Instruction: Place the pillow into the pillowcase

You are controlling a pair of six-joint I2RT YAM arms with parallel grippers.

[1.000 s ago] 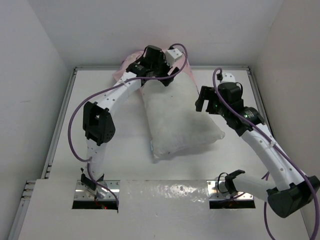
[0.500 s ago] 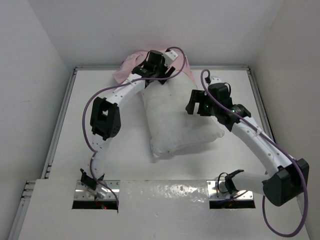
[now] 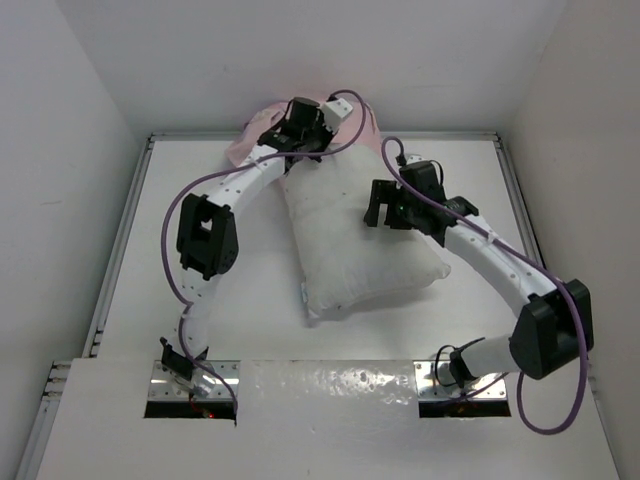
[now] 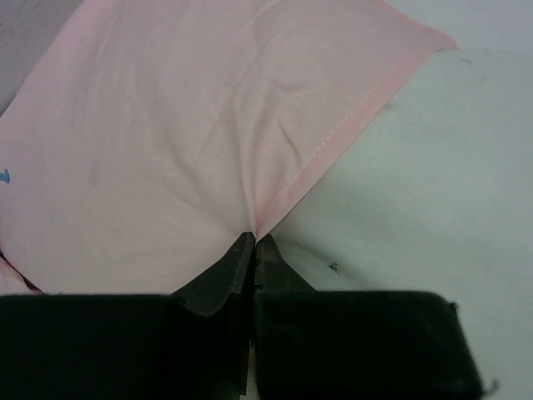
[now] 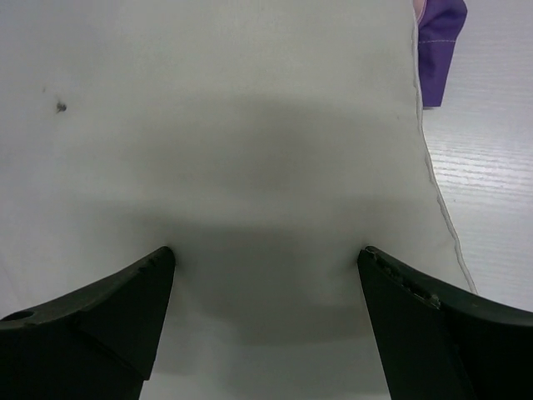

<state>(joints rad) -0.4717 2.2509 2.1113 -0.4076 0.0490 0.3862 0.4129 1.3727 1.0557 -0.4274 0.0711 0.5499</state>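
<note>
Both arms have moved in: the left pincer (image 4: 254, 243) now pinches the pillowcase (image 4: 166, 142) edge, likely to lift its mouth. Right pincer (image 5: 265, 252) hangs wide open over the pillow (image 5: 233, 125) on the counter (image 3: 250, 300), maybe to push it.

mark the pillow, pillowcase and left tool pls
pillow (image 3: 345, 250): top view, middle of its white upper face.
pillowcase (image 4: 166, 142): left wrist view, middle of the pale pink panel.
left tool (image 4: 253, 242): left wrist view, between its shut tips, which pinch the pillowcase's stitched edge.
</note>
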